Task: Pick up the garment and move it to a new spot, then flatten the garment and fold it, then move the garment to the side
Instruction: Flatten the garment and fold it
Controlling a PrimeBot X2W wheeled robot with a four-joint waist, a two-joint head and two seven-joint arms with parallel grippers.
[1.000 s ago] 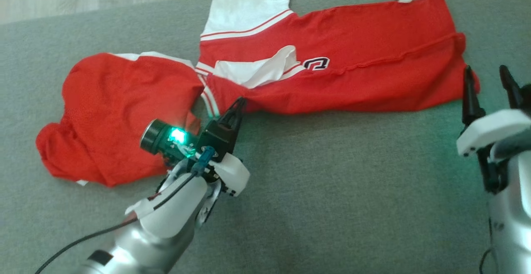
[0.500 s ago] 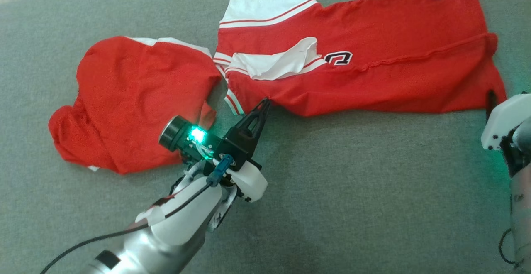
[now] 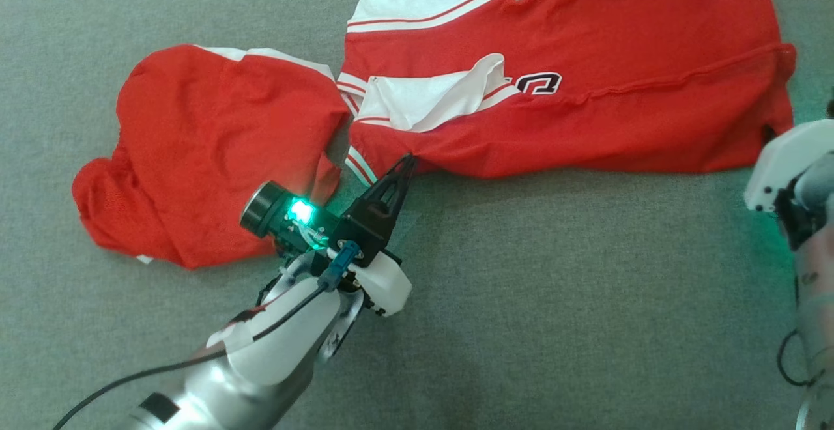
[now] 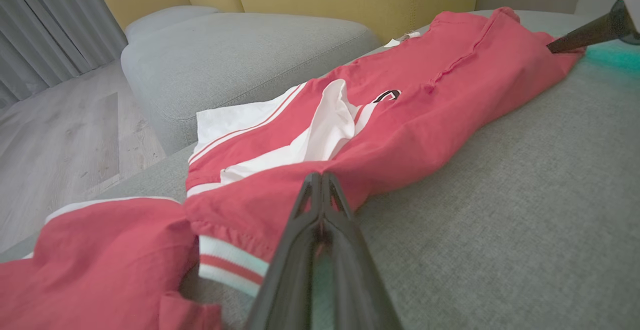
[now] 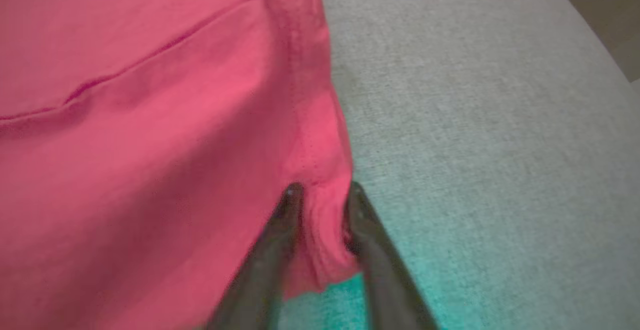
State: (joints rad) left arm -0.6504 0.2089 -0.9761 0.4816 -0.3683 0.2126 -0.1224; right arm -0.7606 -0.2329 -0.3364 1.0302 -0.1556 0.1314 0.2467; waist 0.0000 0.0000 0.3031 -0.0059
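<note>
So the garment (image 3: 586,111) was stretched out on the grey cushion (image 3: 554,286), long axis running left to right, with a separate bunched-up garment just off its left end. The left gripper (image 3: 405,163) was clamped shut on the near edge, right by the striped trim near the left end. The right gripper (image 5: 322,192) was on the near right corner of the hem, with a fold of red cloth squeezed between its two fingers.

That put one pinch on each side, both on the near edge, so I reckon any lift or drag had to go with both arms together or the shirt would just skew.

Compared with a second before, the right fingers weren't gaping wide just short of the corner anymore; they'd gone onto it and closed in. The left pinch looked unchanged, and the camera had drifted a bit.
</note>
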